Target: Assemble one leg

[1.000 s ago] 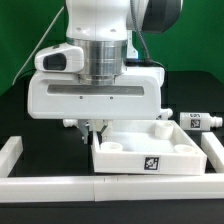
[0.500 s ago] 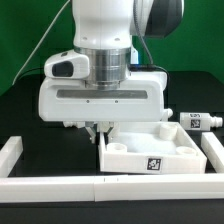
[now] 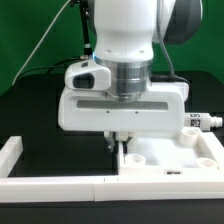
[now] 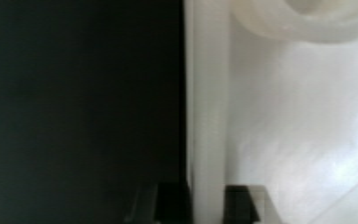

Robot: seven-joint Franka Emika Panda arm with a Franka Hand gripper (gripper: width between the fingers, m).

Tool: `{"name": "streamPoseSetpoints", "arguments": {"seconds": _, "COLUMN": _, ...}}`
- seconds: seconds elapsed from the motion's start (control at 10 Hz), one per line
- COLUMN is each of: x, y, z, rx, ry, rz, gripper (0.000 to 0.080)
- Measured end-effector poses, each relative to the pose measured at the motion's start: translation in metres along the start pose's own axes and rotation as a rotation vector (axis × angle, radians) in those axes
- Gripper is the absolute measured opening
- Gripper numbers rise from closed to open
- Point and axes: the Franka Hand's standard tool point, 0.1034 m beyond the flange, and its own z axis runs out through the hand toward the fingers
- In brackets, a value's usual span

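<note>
The white square tabletop [image 3: 172,160], a shallow tray-like part with a raised rim and round corner sockets, lies at the exterior view's lower right. My gripper [image 3: 122,143] comes down on its rim on the exterior view's left side. In the wrist view my gripper [image 4: 206,205] has one dark finger [image 4: 167,205] outside the rim and the other inside, and is shut on the rim [image 4: 201,100]. A round socket [image 4: 309,20] of the tabletop shows beyond. A white leg [image 3: 205,120] with a tag lies behind the tabletop at the right edge.
A white rail [image 3: 50,188] runs along the front, with a short white block [image 3: 10,150] at the exterior view's left. The table surface is black, with a green backdrop behind. The big white hand body hides the area behind the tabletop.
My arm has moved toward the exterior view's right, and the tabletop has slid that way with it, now partly past the frame's right edge.
</note>
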Motion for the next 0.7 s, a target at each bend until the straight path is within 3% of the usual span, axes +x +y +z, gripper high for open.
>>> {"name": "streamPoseSetpoints", "arguments": {"seconds": 0.3, "x": 0.0002, "y": -0.0001, "z": 0.0029, "rx": -0.021, "ry": 0.001, "rz": 0.012, "gripper": 0.0061}}
{"name": "streamPoseSetpoints", "arguments": {"seconds": 0.6, "x": 0.0002, "y": 0.0002, "z": 0.0028, "rx": -0.023, "ry": 0.001, "rz": 0.006, "gripper": 0.0061}}
{"name": "streamPoseSetpoints", "arguments": {"seconds": 0.7, "x": 0.0001, "y": 0.0000, "z": 0.0028, "rx": -0.023, "ry": 0.001, "rz": 0.006, "gripper": 0.0242}}
